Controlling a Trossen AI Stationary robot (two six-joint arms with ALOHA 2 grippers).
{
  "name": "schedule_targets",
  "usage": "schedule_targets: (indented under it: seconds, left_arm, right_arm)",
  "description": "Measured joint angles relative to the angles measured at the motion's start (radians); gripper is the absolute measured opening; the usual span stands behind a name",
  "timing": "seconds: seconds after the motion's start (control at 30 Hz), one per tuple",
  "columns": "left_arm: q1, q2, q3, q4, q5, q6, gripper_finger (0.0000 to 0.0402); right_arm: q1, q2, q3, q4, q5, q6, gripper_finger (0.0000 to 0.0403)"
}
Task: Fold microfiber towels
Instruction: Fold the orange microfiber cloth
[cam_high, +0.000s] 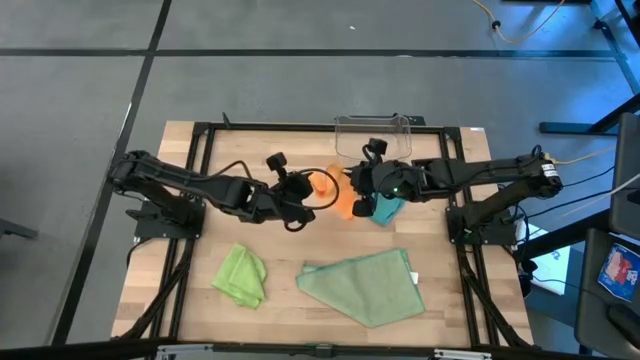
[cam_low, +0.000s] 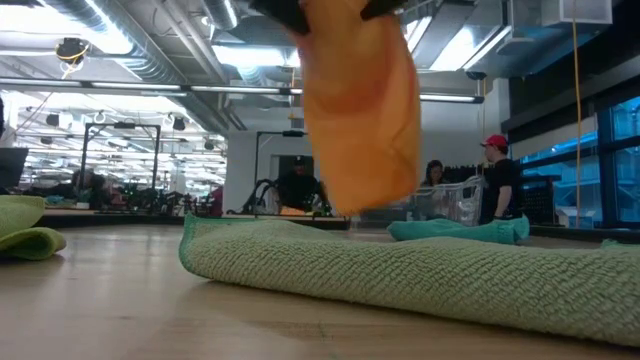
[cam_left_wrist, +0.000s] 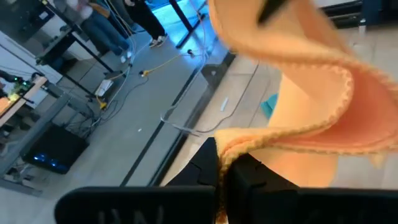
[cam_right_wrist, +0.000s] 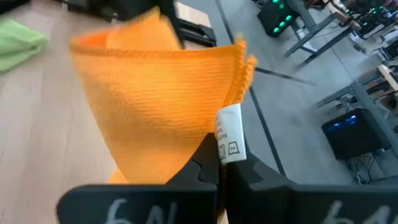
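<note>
orange towel (cam_high: 340, 192) held aloft; sage towel (cam_high: 365, 286), bin (cam_high: 373, 136) nearby.

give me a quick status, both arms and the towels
Left gripper and right gripper both shut on orange towel, held up mid-table. Teal towel beneath right arm. Lime towel and sage towel lie apart.

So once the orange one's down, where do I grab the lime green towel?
A judgement: the lime green towel lies crumpled near the table's left front, nearest the left gripper. Come straight down with open jaws on its raised, bunched corner pointing toward the table's middle, since the flat parts offer nothing to pinch.
</note>
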Motion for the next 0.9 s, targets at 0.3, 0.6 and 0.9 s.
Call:
schedule_targets:
  seconds: [0.3,0.6,0.9]
  left_arm:
    - [0.009,0.0,0.131,-0.347,0.085,-0.146,0.0]
    - [0.041,0.0,0.198,-0.524,0.081,-0.206,0.0]
    - [0.193,0.0,0.219,-0.53,0.077,-0.103,0.0]
  right_arm:
    - [-0.001,0.002,-0.172,0.344,-0.073,-0.073,0.0003]
    - [-0.029,0.002,-0.423,0.797,-0.17,-0.388,0.0003]
    - [-0.178,0.002,-0.452,0.914,-0.306,-0.435,0.0003]
